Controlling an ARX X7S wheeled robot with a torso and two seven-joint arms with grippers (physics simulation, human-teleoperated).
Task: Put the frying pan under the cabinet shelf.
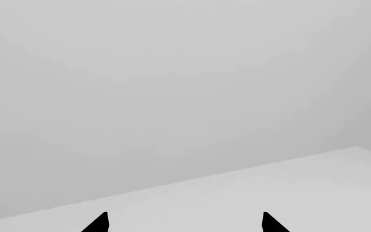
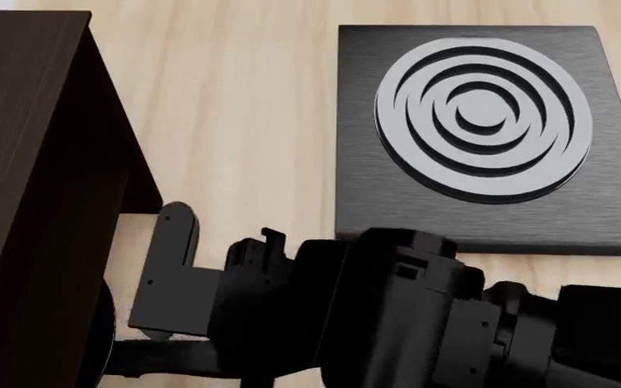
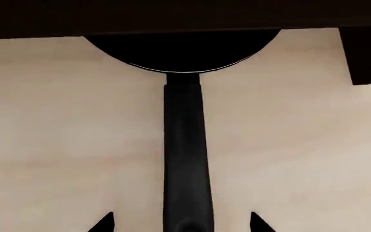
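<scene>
Head view is showing your right gripper (image 2: 171, 267) at seven o'clock, reaching toward the cabinet (image 2: 30, 186) at nine o'clock, with the stove plate (image 2: 483, 129) at two o'clock on the table (image 2: 235, 105). Your right wrist view is showing the pan (image 3: 182, 53) sitting partly under the cabinet, its handle (image 3: 185, 159) running between your spread fingertips (image 3: 105, 223), which are not touching it. Your left gripper (image 1: 185, 223) is hanging spread, facing a grey wall (image 1: 172, 87).
</scene>
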